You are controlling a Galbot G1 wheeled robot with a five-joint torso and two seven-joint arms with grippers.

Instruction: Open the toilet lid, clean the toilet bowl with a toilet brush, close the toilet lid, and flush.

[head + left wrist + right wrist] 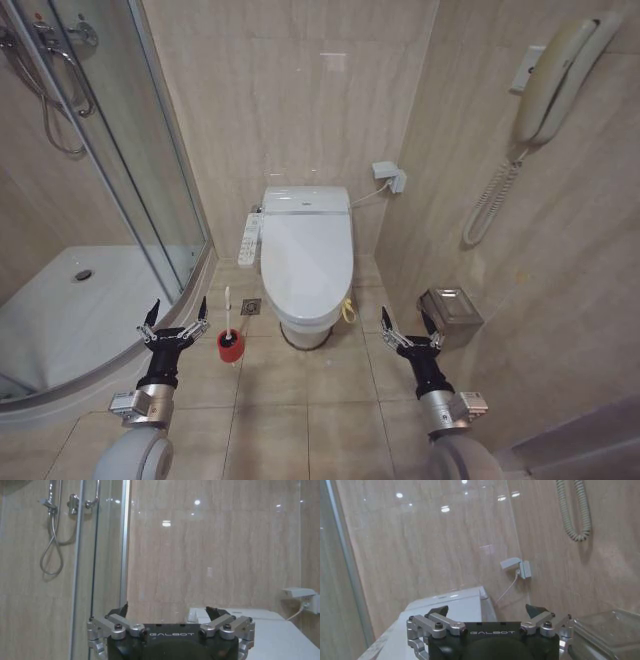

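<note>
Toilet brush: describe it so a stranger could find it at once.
Start at the white toilet against the back wall, lid shut. On the floor tiles between it and the shower tray stands the toilet brush: a thin white upright handle in a small red cup, the only red thing there.

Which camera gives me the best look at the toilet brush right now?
Head view: the toilet brush stands in its red holder cup on the floor left of the toilet, whole and unblocked. Both wrist views face the wall instead.
</note>
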